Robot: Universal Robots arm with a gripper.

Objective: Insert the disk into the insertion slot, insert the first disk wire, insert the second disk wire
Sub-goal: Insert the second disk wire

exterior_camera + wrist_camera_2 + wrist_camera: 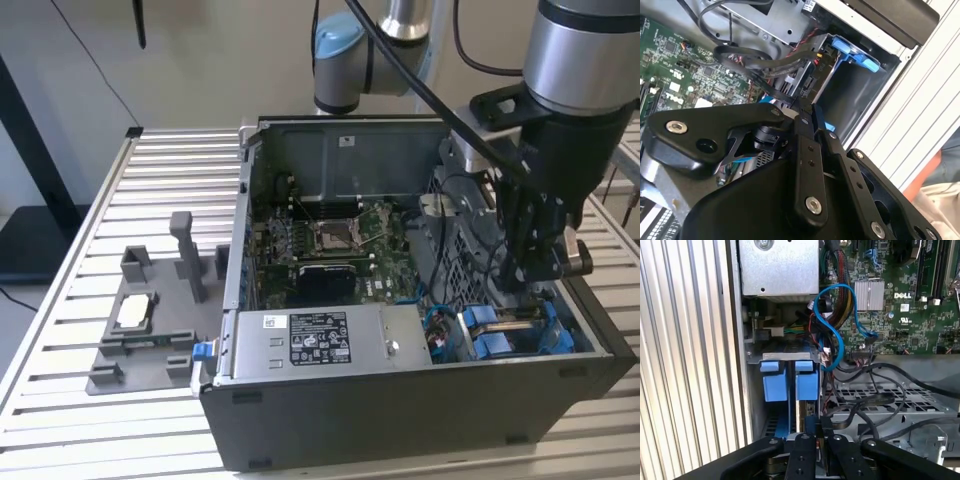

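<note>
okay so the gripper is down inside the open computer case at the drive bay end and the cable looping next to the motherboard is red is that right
Not quite. The gripper is down inside the open computer case at the drive bay end, but the cable looping next to the motherboard is blue, not red, as the first wrist view shows.

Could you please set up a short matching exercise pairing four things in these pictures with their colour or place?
Things:
1. curved data cable
2. motherboard
3. power-supply box
4. gripper

Descriptions:
A. green, on the floor of the case
B. blue, looping beside the drive bay
C. black, lowered over the blue drive-bay tabs
D. silver with a black-and-white label, along the case's near wall

Pairs: 1-B, 2-A, 3-D, 4-C
</note>
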